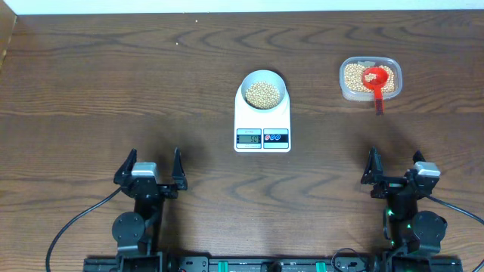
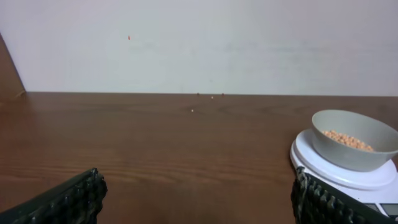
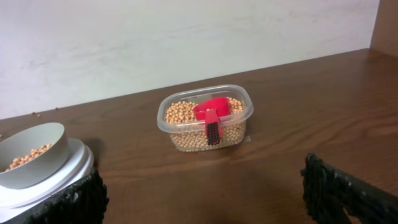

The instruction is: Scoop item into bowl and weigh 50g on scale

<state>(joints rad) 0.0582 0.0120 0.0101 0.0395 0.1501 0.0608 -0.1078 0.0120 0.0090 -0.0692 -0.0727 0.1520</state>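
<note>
The bench [image 1: 113, 91] is dark brown wood with a strong, wavy grain, and it fills almost the whole overhead view. Along the top edge of the frame it ends at a pale, plain wall [image 2: 249, 43]. In the left wrist view a few tiny specks [image 2: 192, 111] lie on the wood close to that wall. A brown panel [image 3: 385, 25] stands at the upper right corner of the right wrist view; what it belongs to cannot be told.

Just above the middle of the overhead frame lies the scale [image 1: 262, 121], white and flat, with its display [image 1: 249, 137] at the lower edge, too small to read. The bowl [image 1: 264, 73] sits on its upper half and holds a layer of the beans [image 1: 264, 94]. In the upper right is a clear plastic tub [image 1: 341, 79], well apart from the scale and also filled with beans. A red scoop [image 1: 375, 77] lies in it, its handle hanging over the lower rim.

The left pincer [image 1: 155, 155] is in the lower left and the right pincer [image 1: 394, 157] in the lower right. Both are spread wide, hold nothing, and are well clear of the scale and tub. A black cable [image 1: 76, 223] curves off at the lower left.
</note>
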